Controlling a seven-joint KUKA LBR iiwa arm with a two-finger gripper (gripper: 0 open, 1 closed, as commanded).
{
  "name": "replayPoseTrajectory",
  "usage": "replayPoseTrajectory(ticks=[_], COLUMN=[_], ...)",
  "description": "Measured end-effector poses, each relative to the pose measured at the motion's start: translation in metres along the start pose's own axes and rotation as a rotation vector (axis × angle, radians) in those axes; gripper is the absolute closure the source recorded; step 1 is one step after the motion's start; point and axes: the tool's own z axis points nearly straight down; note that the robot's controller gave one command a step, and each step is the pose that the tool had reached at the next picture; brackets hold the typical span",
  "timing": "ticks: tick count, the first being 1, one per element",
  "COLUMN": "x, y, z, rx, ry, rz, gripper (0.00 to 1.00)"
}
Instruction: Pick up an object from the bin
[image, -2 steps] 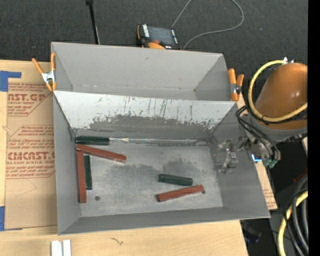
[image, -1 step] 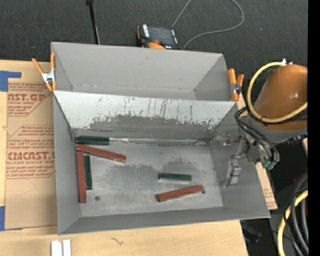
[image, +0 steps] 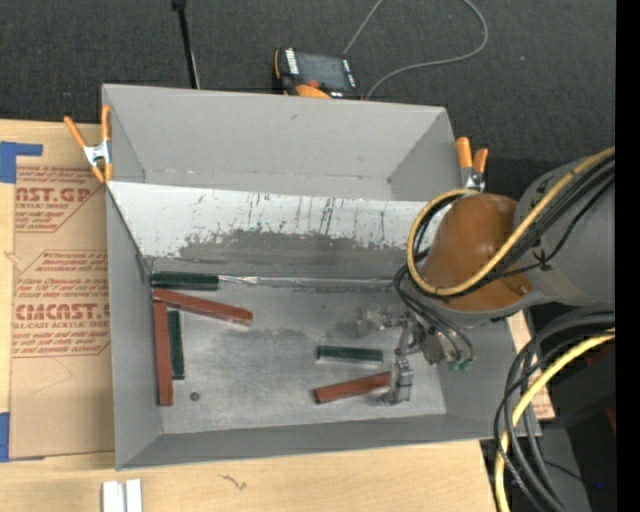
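The red-brown flat stick (image: 350, 390) lies on the floor of the bin (image: 280, 140) near the front right corner. The pincer (image: 403, 384) is low at its right end, touching it or just beside it. It cannot be told if the pincer is open or closed, so the grasp is judged not yet sure and the lift remains. A dark green stick (image: 350, 352) lies just behind, the front and right walls are near, and the free room is upward and to the left, where 4 other sticks (image: 205, 307) lie close together.
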Motion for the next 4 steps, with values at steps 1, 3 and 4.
replayPoseTrajectory(ticks=[1,3,4], x=[0.007,0.037,0.036], y=[0.018,-0.061,-0.056], z=[0.016,-0.039,-0.037], rx=[0.003,0.009,0.004], ry=[-0.004,-0.008,-0.006], rz=[-0.078,-0.167,-0.172], gripper=[0.0,1.0,0.0])
